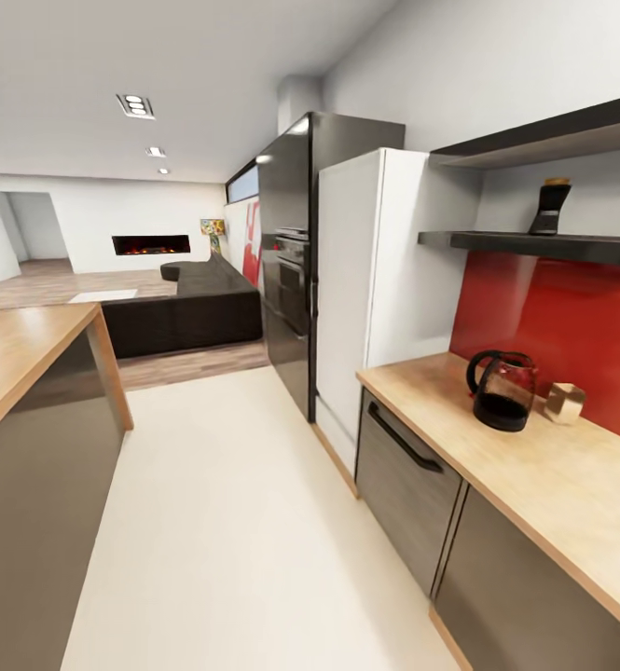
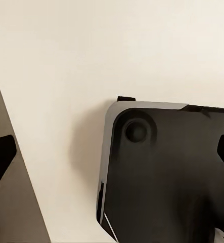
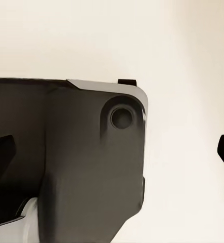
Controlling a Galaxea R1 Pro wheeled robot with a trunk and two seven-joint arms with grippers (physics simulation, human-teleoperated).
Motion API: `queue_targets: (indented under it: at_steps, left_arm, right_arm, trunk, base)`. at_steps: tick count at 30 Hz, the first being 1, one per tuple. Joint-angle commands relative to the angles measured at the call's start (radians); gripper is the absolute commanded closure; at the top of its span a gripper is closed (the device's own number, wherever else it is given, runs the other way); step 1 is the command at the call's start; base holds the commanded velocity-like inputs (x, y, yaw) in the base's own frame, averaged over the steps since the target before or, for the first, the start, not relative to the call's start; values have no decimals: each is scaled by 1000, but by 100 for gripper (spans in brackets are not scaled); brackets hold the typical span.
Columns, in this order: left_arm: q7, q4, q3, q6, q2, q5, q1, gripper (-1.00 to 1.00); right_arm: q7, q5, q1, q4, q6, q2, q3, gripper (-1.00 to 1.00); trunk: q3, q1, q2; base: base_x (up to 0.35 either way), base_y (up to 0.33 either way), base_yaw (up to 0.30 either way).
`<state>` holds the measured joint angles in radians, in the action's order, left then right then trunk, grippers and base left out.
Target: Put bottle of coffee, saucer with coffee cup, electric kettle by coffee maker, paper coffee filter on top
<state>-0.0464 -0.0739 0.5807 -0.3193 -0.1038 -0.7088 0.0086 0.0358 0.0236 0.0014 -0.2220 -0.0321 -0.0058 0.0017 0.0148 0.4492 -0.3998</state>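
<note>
Left gripper [image 2: 112, 152]: fingertips sit wide apart at the frame edges, jaws spread, nothing between them. Below it is the robot base [image 2: 167, 172], dark with a rounded corner, over pale floor [image 2: 66, 61].

Right gripper [image 3: 112, 152]: same, spread wide and empty, hanging over the other base corner and floor.

Neither gripper is near any task item. From the head view, the electric kettle [image 1: 502, 390] stands on the kitchen countertop [image 1: 552, 485] against the red backsplash [image 1: 552, 326], well ahead of both grippers. A small tan object [image 1: 564, 403] sits just beside it; can't tell what it is. A dark item with a yellowish top [image 1: 550, 207] stands on the lower shelf [image 1: 533, 244] above.
</note>
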Motion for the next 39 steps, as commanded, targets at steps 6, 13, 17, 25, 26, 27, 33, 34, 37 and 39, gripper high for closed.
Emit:
queue_targets:
  at_steps: [6,13,17,25,26,27,33,34,37,39]
  left_arm:
    - [-4,-1,7,-1,0,-11,1,-100]
    - [-4,-1,7,-2,1,-11,1,-100]
    - [-4,-1,7,-3,1,-11,1,-100]
    - [-4,-1,7,-3,1,-11,1,-100]
    - [-4,-1,7,-3,1,-11,1,-100]
    - [-4,-1,7,-3,1,-11,1,-100]
    - [-4,-1,7,-2,0,-11,1,-100]
    - [-4,-1,7,-2,0,-11,1,-100]
    - [-4,-1,7,-1,0,-11,1,-100]
    - [-4,-1,6,-1,-1,-11,1,-100]
  right_arm:
    - [3,3,0,0,-3,0,0,-100]
    - [2,3,0,0,-2,0,0,-100]
    - [2,3,0,0,-2,-2,0,-100]
    - [3,3,0,0,-2,-2,0,-100]
    - [3,3,0,0,-2,-2,0,-100]
    - [3,3,0,0,-2,-2,0,-100]
    - [3,3,0,0,-2,-2,0,-100]
    - [3,3,0,0,-1,-2,0,-100]
    - [3,3,0,0,-1,-2,0,-100]
    - [3,3,0,0,-1,-2,0,-100]
  trunk:
    - [0,1,0]
    - [0,1,0]
    - [0,1,0]
    - [0,1,0]
    - [0,1,0]
    - [0,1,0]
    - [0,1,0]
    - [0,1,0]
    - [0,1,0]
    - [0,1,0]
  base:
    - [310,172,0]
    - [326,80,-111]
    - [334,8,-250]
    - [335,1,-264]
    - [336,0,-265]
    - [336,0,-265]
    - [336,53,-265]
    - [336,125,-266]
    - [333,146,-267]
    - [315,187,-267]
